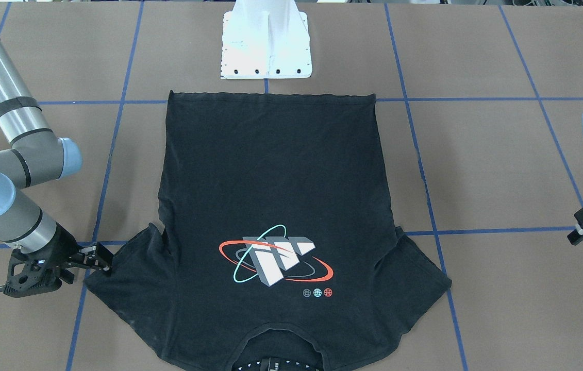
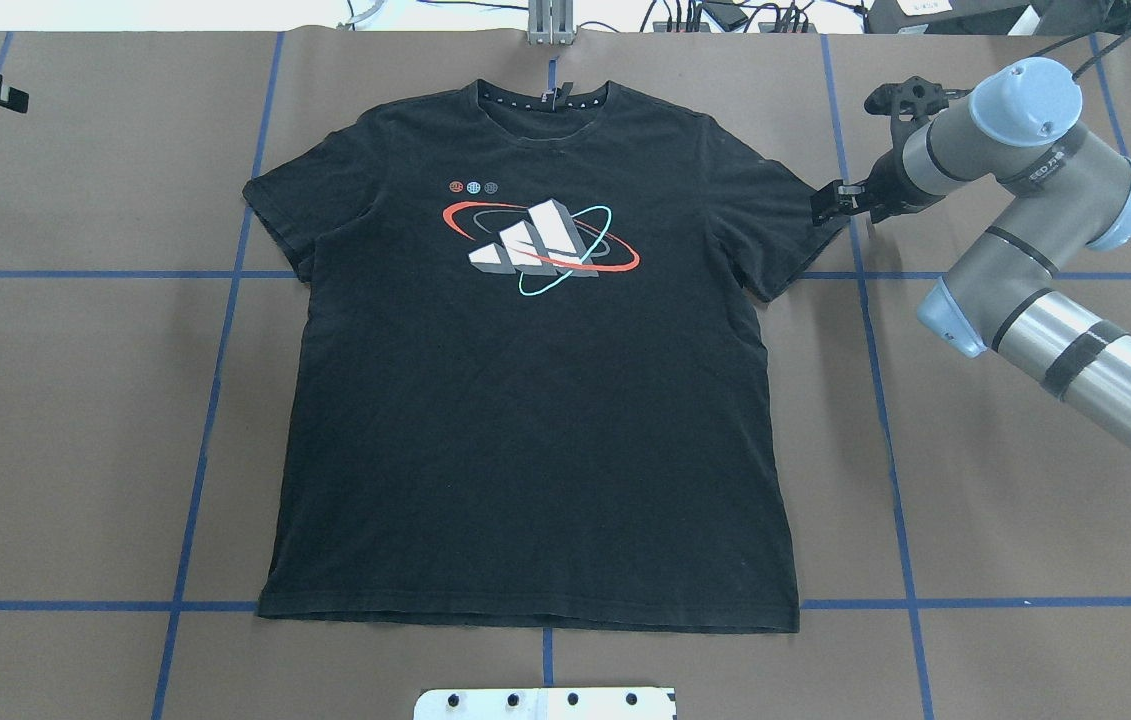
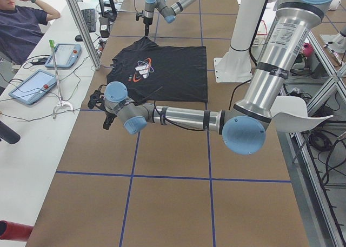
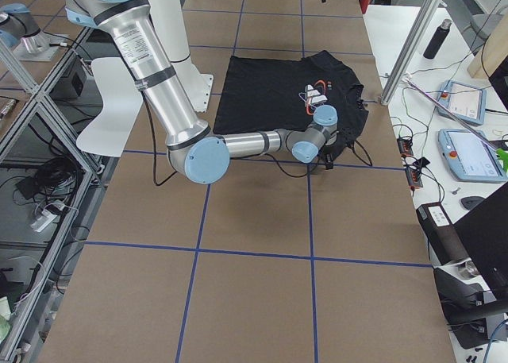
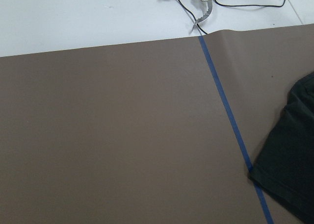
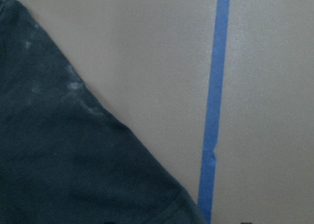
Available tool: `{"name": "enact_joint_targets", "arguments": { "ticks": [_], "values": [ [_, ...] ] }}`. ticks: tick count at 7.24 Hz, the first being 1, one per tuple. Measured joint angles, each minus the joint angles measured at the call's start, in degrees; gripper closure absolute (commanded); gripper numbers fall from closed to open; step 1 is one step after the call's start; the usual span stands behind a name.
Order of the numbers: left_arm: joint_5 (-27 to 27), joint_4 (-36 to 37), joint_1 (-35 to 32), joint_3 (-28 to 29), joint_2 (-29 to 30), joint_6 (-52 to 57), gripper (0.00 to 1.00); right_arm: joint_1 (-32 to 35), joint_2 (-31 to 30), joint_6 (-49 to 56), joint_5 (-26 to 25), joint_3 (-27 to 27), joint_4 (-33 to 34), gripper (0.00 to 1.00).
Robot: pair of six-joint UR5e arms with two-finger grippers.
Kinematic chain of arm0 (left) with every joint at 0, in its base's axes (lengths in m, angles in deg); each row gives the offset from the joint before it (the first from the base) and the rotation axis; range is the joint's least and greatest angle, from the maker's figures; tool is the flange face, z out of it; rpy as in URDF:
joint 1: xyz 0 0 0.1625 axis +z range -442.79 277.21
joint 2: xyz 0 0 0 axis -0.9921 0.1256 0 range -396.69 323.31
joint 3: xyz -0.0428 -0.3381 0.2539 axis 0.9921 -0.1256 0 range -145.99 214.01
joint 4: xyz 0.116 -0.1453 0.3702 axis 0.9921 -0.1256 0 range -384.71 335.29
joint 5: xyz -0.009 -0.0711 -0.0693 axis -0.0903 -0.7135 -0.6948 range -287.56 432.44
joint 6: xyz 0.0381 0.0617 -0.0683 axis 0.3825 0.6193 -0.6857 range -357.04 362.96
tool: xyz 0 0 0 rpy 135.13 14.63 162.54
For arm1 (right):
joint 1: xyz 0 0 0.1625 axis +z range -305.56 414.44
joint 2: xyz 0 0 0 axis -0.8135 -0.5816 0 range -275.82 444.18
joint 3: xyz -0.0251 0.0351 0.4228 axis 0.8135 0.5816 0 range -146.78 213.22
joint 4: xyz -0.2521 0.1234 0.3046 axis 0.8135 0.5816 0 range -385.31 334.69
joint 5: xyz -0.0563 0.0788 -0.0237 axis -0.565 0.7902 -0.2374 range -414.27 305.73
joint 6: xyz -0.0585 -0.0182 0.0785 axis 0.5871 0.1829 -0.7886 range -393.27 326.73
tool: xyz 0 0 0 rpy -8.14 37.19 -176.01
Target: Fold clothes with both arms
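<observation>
Touching the right tool (image 1: 105, 259) to the tip of one sleeve (image 1: 126, 268) at the lower left of the front-facing view. Not yet clamped on the cloth, only meeting its edge. Reaching in low there on the right arm (image 1: 18, 170), bent at the elbow.

Hanging the left tool (image 1: 580, 226) at the far right edge of the same view, over bare tabletop (image 2: 975, 520) and well apart from the other sleeve (image 1: 420, 273). Holding its jaws apart.

Seeing the black T-shirt (image 2: 525, 420) spread flat and face up in the middle of the overhead view. Showing its collar (image 2: 540, 100) toward the top edge there, and its hem near the white pedestal (image 2: 545, 702) at the bottom. Showing the grey-white block graphic (image 2: 540, 240) with red and teal rings across the chest. Crossing the brown tabletop with blue tape lines (image 2: 215, 400).
</observation>
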Motion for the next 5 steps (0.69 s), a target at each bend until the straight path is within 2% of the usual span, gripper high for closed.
{"name": "enact_joint_targets", "arguments": {
  "ticks": [1, 5],
  "values": [
    [0.0, 0.0, 0.0, 0.0, 0.0, 0.0, 0.00, 0.4, 0.1, 0.0, 0.2, 0.0, 0.1, 0.28],
    [0.0, 0.0, 0.0, -0.1, 0.0, -0.2, 0.00, 0.6, 0.5, -0.1, 0.1, 0.2, 0.3, 0.29]
  ]
}}
